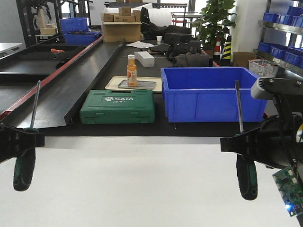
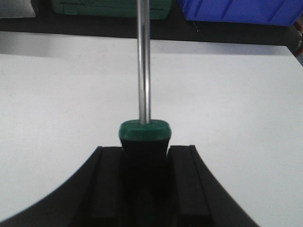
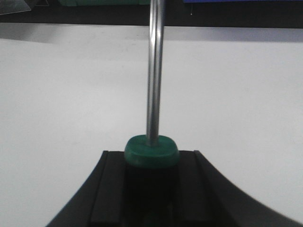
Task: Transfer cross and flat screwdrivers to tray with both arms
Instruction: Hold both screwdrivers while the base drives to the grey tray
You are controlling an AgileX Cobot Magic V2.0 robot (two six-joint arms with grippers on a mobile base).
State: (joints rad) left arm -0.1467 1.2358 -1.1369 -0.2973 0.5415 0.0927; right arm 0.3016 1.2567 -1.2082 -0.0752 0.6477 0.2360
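I am clamping my left gripper (image 1: pixel 26 139) on the left screwdriver (image 1: pixel 24 168), fingers (image 2: pixel 106 189) pressing the dark green and black handle from both sides, steel shaft pointing up and leaning slightly. My right gripper (image 1: pixel 244 142) is grasping the right screwdriver (image 1: pixel 246 177) the same way, near a small green circuit board (image 1: pixel 288 187) on that arm. Both tools are hanging above the white table (image 1: pixel 142 189), well apart; I cannot tell which tip is cross or flat. Beyond the table edge, a green case (image 1: pixel 117 106) is lying beside a blue bin (image 1: pixel 213 101). Behind the case, an orange bottle (image 1: pixel 131 71) is standing on a small beige tray (image 1: pixel 113 84).
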